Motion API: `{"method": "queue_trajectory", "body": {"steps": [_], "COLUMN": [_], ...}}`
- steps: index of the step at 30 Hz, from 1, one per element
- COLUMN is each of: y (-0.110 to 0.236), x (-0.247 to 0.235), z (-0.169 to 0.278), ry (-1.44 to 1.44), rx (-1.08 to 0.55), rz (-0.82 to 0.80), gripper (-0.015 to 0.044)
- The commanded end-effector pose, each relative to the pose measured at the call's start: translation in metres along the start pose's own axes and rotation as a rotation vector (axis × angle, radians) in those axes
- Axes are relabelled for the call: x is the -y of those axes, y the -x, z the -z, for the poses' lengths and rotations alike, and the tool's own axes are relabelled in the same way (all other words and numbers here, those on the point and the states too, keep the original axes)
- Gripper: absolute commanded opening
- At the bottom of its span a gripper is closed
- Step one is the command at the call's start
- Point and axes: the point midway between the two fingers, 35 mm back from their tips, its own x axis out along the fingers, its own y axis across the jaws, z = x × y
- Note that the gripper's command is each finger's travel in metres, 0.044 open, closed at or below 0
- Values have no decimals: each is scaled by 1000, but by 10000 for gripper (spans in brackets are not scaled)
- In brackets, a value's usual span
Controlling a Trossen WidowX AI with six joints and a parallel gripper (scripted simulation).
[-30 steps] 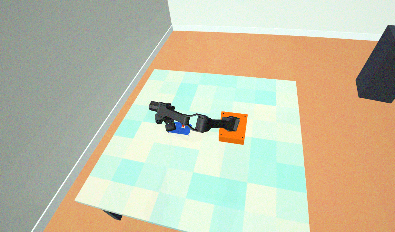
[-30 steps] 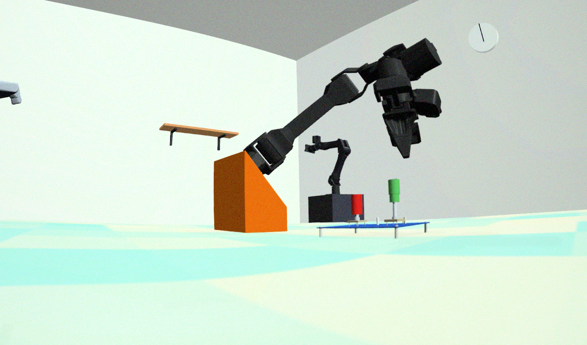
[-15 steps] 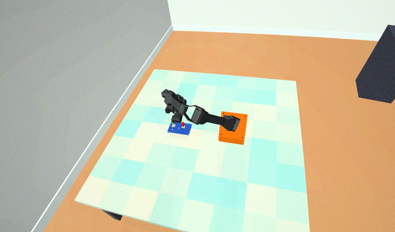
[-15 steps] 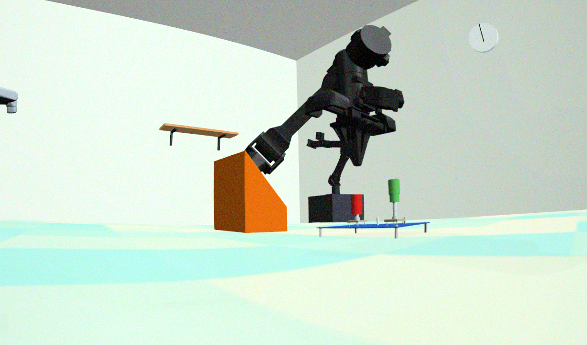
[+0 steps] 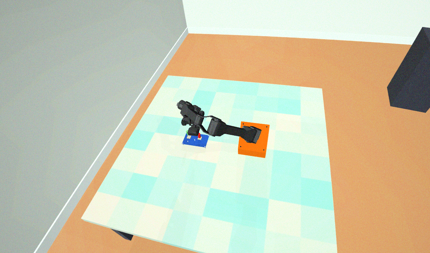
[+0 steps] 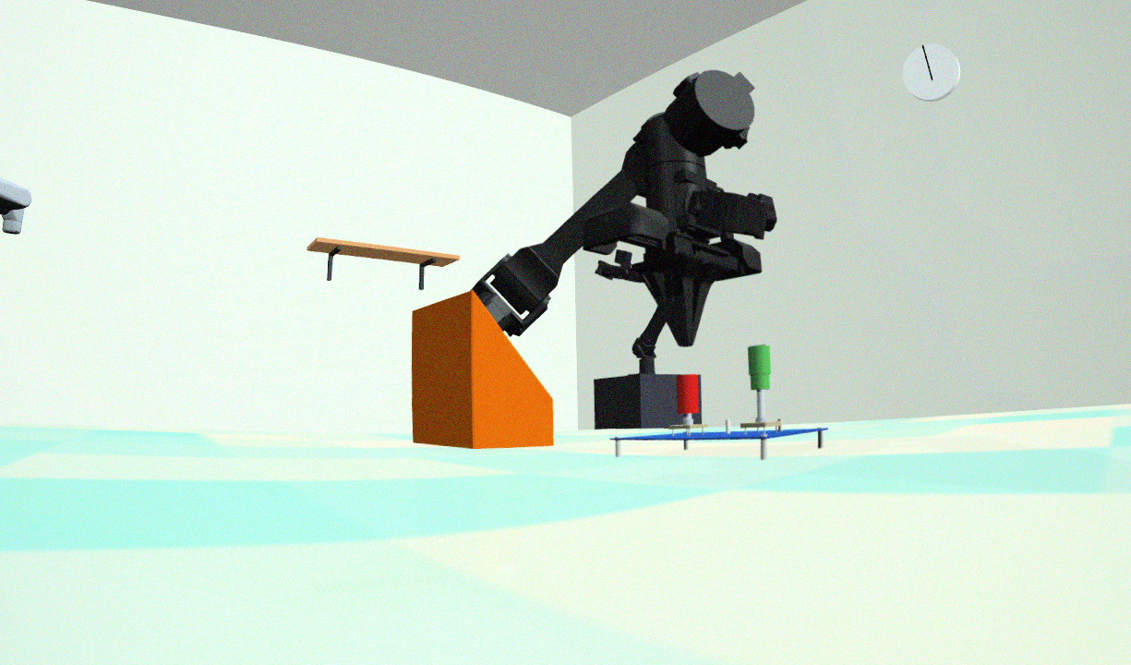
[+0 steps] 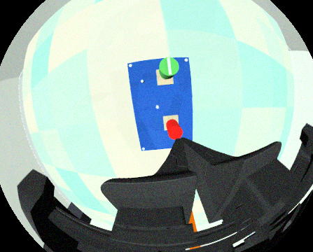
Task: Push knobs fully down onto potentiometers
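Overhead, shut tool [image 6: 686, 337]; no lettering

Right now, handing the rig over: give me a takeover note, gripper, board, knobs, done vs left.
Gripper: fingers shut, holding nothing, pointing down just above the red knob, not touching it.
Circuit board: on its short legs on the table, beside the orange arm base.
Red knob: low on its shaft, a short gap under it, so not seated.
Green knob: high on its shaft, clearly not pushed down.
Done: nothing seated.
Left: press red, press green, open the fingers, back away, hold still.
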Motion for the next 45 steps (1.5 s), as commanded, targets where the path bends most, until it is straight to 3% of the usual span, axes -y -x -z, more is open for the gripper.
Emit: {"method": "queue_trajectory", "body": {"steps": [1,45], "y": [-6,-24], "x": [0,-1], "z": [0,0], "ry": [-7,-7], "rx": [1,1], "rz": [-7,-8], "gripper": [0,0]}}
